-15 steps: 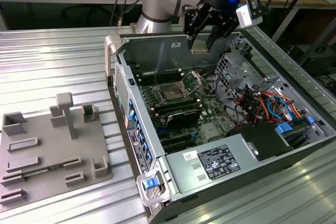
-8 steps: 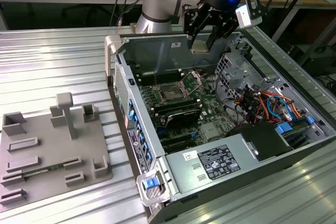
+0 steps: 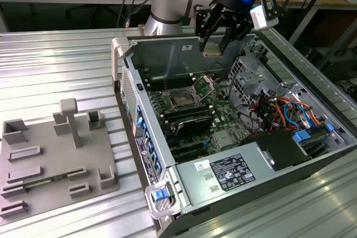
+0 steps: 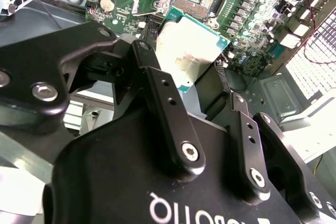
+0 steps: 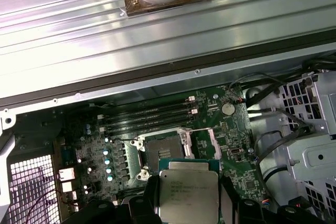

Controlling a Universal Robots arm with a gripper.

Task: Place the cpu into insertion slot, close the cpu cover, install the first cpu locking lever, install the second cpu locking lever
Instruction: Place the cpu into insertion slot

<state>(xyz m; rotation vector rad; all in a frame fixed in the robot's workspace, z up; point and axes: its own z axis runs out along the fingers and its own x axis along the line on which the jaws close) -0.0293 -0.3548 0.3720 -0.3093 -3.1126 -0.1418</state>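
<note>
- Cpu (image 3: 213, 50) hangs in the air inside the open top of a computer case (image 3: 134, 100), gripped by the robot arm's jaws. The case stands on a ribbed metal counter (image 3: 56, 65).
- The jaws are closed on the cpu, one finger on each of two opposite edges. In both wrist views, its silvery metal top (image 5: 188, 196) shows between the two black fingers (image 4: 167, 103).
- The insertion slot (image 3: 182, 98) lies below the chip on the green circuit board (image 3: 223, 116), and the two are well apart. The first wrist view shows the dark square centre of the slot (image 5: 163, 148) bare, with nothing seated in it.
- The cpu cover (image 5: 209, 141) appears to be swung open at the side of the slot, which leaves the opening free.
- Handling, as a judgement: the chip looks thin, stiff and light, so it should need little grip force.
- Its smooth metal top could be slippery. The contacts on its underside and those in the slot are probably delicate.
- The outer edges, where the jaws hold it now, seem the safest place to take hold. This keeps the fingers off both flat faces.
- A tilted hold could let one corner meet the slot first, so a level grip probably matters.
</note>
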